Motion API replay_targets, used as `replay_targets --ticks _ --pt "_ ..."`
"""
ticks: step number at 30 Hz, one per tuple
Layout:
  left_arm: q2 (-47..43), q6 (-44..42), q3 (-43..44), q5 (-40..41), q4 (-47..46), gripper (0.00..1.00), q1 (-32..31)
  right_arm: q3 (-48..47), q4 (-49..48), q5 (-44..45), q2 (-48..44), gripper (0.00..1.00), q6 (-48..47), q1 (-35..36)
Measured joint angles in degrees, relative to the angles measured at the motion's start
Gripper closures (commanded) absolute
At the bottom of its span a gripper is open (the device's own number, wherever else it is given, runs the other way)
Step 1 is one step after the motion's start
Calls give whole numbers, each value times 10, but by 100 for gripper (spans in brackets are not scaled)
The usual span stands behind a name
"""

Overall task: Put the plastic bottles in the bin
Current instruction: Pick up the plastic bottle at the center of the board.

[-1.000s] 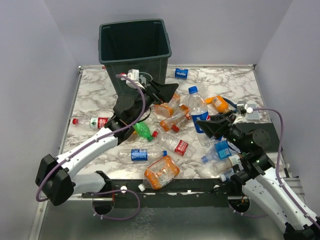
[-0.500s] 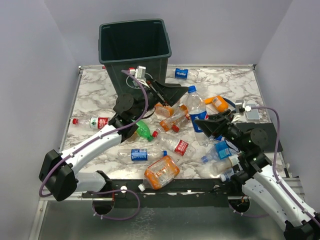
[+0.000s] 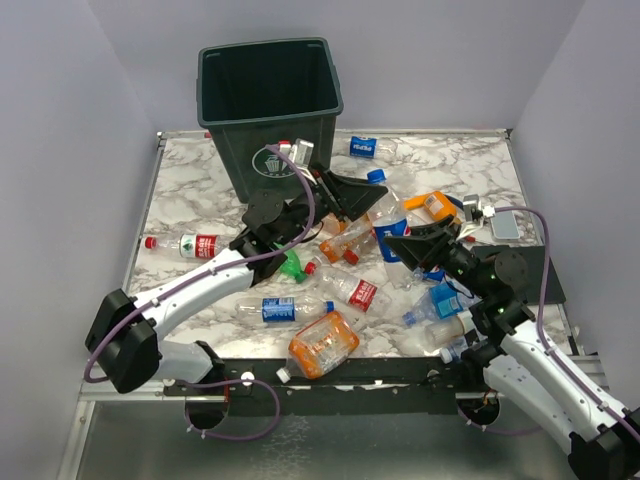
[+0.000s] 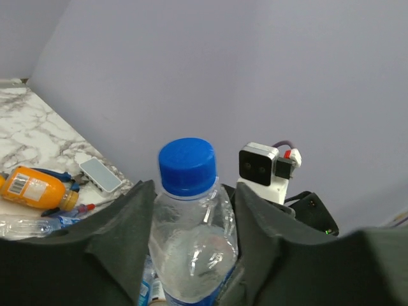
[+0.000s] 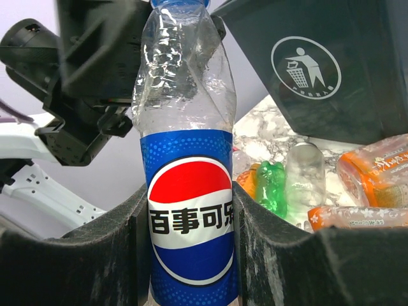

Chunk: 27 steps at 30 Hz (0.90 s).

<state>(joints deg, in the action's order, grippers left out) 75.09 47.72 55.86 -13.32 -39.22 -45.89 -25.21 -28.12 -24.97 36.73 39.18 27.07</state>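
Pepsi bottle (image 5: 189,191), blue-capped, roughly upright in the air above the other plastic bottles (image 3: 322,345) on the marble table (image 3: 180,190), near the bin (image 3: 255,150) and to its right. Clamped at the label by the right claw (image 5: 188,217). Flanked just under the cap by the left claw (image 4: 191,204), narrowed, a pad against each side.

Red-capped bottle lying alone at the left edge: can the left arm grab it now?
Probably not yet: the left gripper is clamped on the Pepsi bottle. Otherwise the path looks clear.
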Motion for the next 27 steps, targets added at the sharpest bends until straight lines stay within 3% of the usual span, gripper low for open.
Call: replay_targets --ticks 3,5,6,8,10,11,19,27 --pt "7 -4 2 1 -2 70 1 0 -3 -2 0 63 0 0" --pt "14 -5 10 0 -3 88 1 1 -2 -2 0 59 -1 0" --pt "15 -5 12 -2 -3 99 1 1 -2 -2 0 51 -2 0" --pt "19 -7 17 -4 -3 100 2 1 1 -1 -2 25 -3 -1" --pt "22 -10 19 -9 -2 100 1 -4 19 -5 -2 6 -8 0" --pt "22 -14 19 -10 -1 100 0 -11 34 -11 -2 1 -13 0" --pt "5 -80 36 13 63 100 0 -152 221 -12 -2 0 -68 1" --pt "-49 -202 110 99 144 100 0 -296 377 41 -45 0 -128 1"
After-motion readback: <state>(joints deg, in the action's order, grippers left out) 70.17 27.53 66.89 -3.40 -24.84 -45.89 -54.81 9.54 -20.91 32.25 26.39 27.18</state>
